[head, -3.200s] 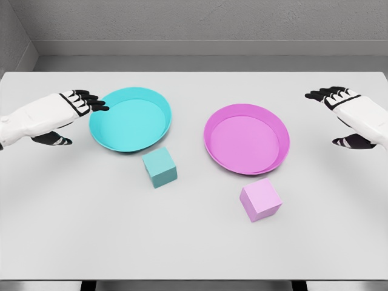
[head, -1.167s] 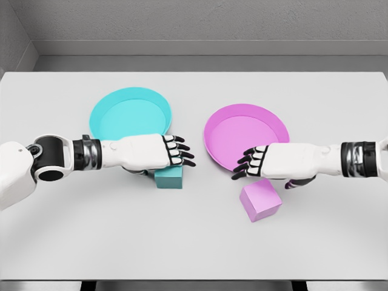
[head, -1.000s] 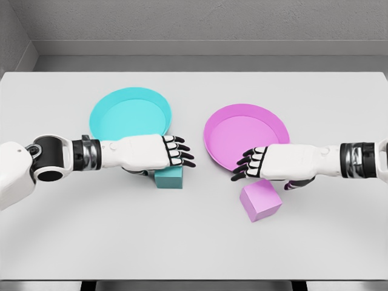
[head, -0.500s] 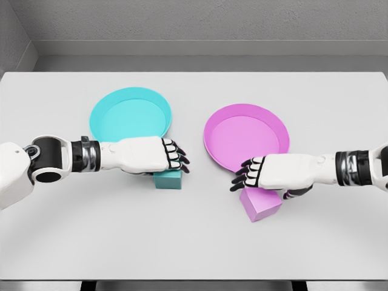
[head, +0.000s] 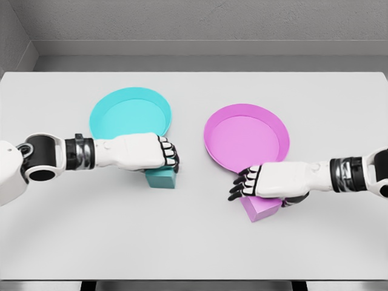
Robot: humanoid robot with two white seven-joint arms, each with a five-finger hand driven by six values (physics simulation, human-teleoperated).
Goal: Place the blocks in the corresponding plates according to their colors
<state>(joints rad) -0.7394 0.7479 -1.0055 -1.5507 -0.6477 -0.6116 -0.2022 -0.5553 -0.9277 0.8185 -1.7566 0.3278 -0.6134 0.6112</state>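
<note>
Left arm enters from the left edge and lies across the grey table [head: 194, 242], forearm level. The left hand [head: 142, 151] sits on top of the teal block [head: 161, 177], fingers [head: 171, 159] curled down over the block's upper face and right edge — closed around it as far as can be seen. Only the lower part of the block shows below the hand; it rests on the table, touching or just beside the near rim of the teal plate [head: 127, 109]. The block is not lifted.

The teal plate lies on the left half of the table, far of the hand, with nothing in it. Its near rim is partly covered by the hand.

The pink plate [head: 245, 136] lies right of centre, well apart from the teal plate, also holding nothing.

The pink block [head: 262, 209] stands on the table just near of the pink plate's near rim, outside it. The right hand [head: 267, 182] lies across its top — the arm comes in from the right edge, wrist level. The dark fingertips [head: 238, 188] point left and bend down past the block's left edge; the thumb shows at the block's right side. The hand is still open over the block, not yet clasping it, though the contact underneath is hidden.

Neither block is in a plate.
</note>
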